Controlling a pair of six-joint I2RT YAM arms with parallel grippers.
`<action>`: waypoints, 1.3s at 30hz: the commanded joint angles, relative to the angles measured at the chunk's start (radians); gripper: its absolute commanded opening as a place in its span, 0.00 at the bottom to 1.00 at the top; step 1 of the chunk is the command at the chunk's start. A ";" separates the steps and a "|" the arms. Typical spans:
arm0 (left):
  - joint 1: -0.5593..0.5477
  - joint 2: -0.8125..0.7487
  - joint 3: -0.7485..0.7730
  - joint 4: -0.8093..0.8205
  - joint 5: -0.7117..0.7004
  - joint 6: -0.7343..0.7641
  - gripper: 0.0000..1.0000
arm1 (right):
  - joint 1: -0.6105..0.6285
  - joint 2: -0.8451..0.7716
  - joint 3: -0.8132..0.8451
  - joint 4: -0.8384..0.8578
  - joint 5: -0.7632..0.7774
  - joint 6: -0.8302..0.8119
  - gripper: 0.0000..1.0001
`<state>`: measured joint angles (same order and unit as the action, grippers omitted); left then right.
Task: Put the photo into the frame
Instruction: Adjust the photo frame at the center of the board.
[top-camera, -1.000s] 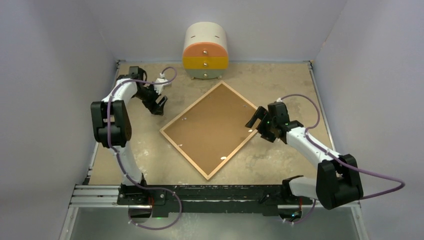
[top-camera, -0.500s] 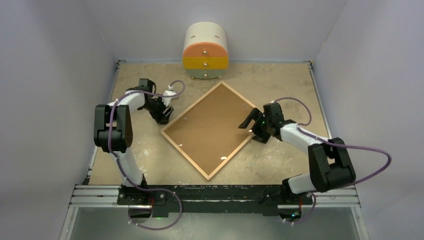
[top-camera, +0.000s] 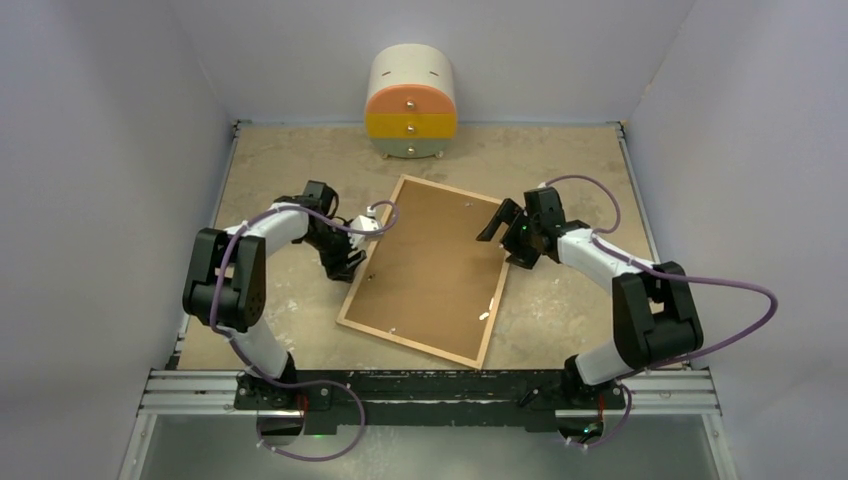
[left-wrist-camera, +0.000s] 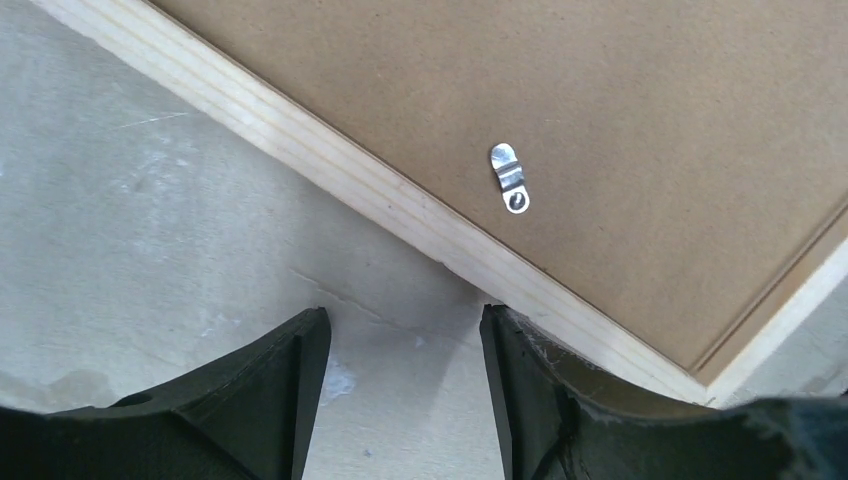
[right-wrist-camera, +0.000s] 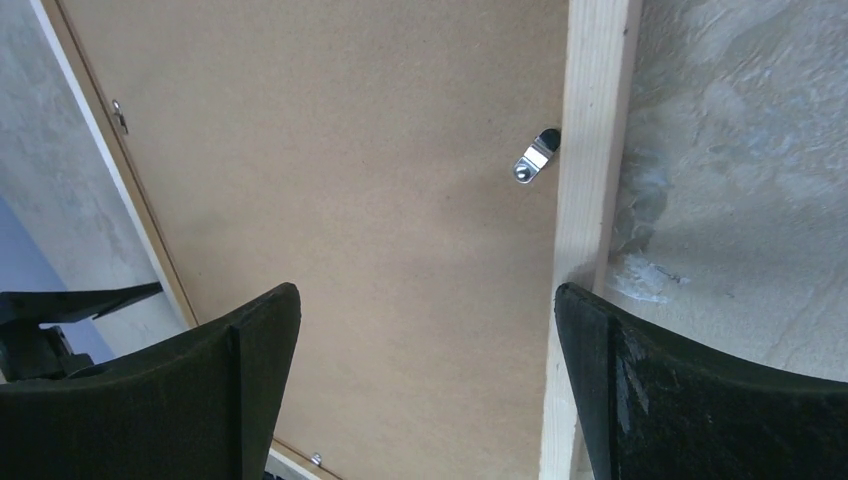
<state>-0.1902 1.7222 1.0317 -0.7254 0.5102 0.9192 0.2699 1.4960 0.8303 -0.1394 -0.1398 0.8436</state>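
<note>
The frame (top-camera: 408, 345) of light wood lies back side up in the middle of the table, its brown backing board (top-camera: 430, 270) held by small metal clips (left-wrist-camera: 510, 180). The photo is out of view. My left gripper (top-camera: 352, 262) is low at the frame's left edge, open with only bare table between its fingers. In the left wrist view the gripper (left-wrist-camera: 405, 340) has its right finger against the wood border (left-wrist-camera: 330, 160). My right gripper (top-camera: 497, 225) stands wide open at the frame's upper right. In the right wrist view the gripper (right-wrist-camera: 425, 310) straddles the border (right-wrist-camera: 590, 150), one finger over the board (right-wrist-camera: 350, 180).
A round cream, orange and yellow drawer cabinet (top-camera: 411, 103) stands against the back wall. Grey walls close in the table on three sides. The arms' bases and a metal rail (top-camera: 430, 385) run along the near edge.
The frame has turned from a diamond pose to a more upright one. My left gripper moved right to the frame's left edge and narrowed. My right gripper shifted up and left along the right edge.
</note>
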 joint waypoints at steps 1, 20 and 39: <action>0.010 0.010 -0.012 -0.163 0.104 0.006 0.61 | 0.007 0.016 0.052 -0.009 -0.028 -0.026 0.99; 0.126 0.121 0.103 -0.221 0.321 -0.126 0.60 | 0.343 0.099 0.214 0.165 -0.024 0.020 0.86; 0.129 0.193 0.090 -0.189 0.300 -0.095 0.33 | 0.608 0.417 0.298 0.452 -0.114 0.220 0.61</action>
<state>-0.0662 1.9003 1.1278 -0.9504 0.8112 0.7998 0.8623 1.8870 1.0847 0.2409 -0.2314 1.0115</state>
